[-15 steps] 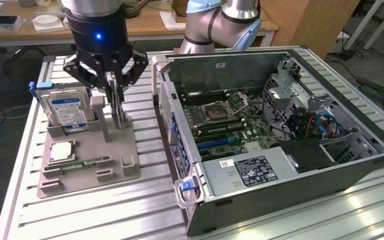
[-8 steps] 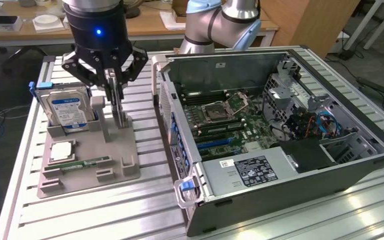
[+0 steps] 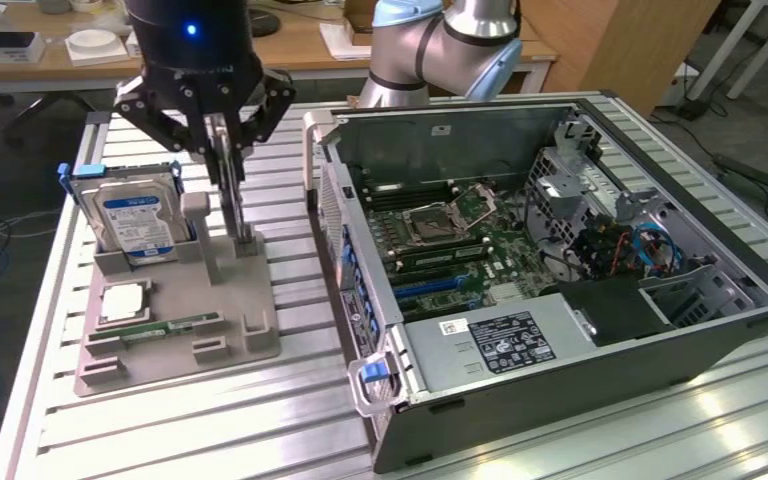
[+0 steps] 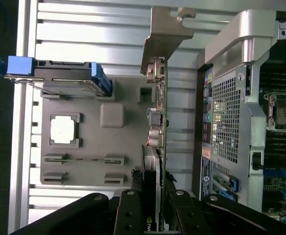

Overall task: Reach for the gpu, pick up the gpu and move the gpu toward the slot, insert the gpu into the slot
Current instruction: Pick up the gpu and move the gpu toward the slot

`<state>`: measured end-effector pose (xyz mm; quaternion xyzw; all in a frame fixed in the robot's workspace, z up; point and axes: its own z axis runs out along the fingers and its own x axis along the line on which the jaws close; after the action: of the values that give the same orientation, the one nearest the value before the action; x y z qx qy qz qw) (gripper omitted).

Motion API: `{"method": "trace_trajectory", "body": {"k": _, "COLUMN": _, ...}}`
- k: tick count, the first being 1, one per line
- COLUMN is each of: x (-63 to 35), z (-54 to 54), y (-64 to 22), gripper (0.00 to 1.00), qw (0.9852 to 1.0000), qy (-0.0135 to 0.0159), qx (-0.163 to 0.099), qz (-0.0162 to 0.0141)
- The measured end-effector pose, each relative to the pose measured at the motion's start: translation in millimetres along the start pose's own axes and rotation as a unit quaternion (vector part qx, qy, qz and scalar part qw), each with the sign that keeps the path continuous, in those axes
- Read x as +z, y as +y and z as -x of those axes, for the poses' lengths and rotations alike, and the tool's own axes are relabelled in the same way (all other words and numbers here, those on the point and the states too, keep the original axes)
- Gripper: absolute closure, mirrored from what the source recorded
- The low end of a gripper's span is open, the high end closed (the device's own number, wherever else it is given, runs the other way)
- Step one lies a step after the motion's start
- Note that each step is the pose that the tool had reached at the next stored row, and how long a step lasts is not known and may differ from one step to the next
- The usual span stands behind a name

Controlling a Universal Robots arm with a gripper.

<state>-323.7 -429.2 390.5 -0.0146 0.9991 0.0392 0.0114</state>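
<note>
The black two-fingered gripper (image 3: 224,155) (image 4: 155,196) hangs straight down over a grey plastic fixture block (image 3: 224,335) (image 4: 121,142) that rests on a slatted aluminium table (image 3: 224,430). Its jaws are closed in on the thin flat dark rectangular gpu (image 3: 235,205) (image 4: 160,122), one finger against each face. They clamp the card along its upper edge. The gpu stands upright on its long edge directly beneath the gripper, its lower edge down at a raised post of the fixture; whether it is seated there or just clear of it cannot be told. In the wrist view the card is seen edge-on, running away from the fingers to its silvery metal bracket (image 4: 166,34) at the far end. Just beside the card, toward the exterior view's left, a silver hard drive with a blue label (image 3: 137,220) (image 4: 59,81) stands in the same fixture. A square silvery processor chip (image 3: 124,300) (image 4: 63,130) lies flat nearer the camera. At the exterior view's right sits an open black computer case (image 3: 704,335), apart from the fixture, its green motherboard (image 3: 471,245) exposed with blue expansion slots (image 3: 431,287) on it, well apart from the held card.
</note>
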Motion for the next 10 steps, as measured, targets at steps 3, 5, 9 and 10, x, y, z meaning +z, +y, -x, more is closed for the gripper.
{"method": "trace_trajectory", "body": {"k": 3, "x": -9.3, "z": 0.2, "y": 0.7, "gripper": 0.73, "qw": 1.0, "qy": 0.0002, "qx": -0.003, "qz": 0.0001}}
{"method": "trace_trajectory", "body": {"k": 5, "x": -16.4, "z": 0.4, "y": 1.3, "gripper": 0.73, "qw": 1.0, "qy": 0.0003, "qx": -0.004, "qz": 0.0001}}
{"method": "trace_trajectory", "body": {"k": 9, "x": -28.8, "z": 0.7, "y": 2.2, "gripper": 0.73, "qw": 1.0, "qy": 0.0003, "qx": -0.004, "qz": 0.0001}}
{"method": "trace_trajectory", "body": {"k": 10, "x": -30.2, "z": 0.9, "y": 2.3, "gripper": 0.73, "qw": 1.0, "qy": 0.0004, "qx": -0.004, "qz": -0.0006}}
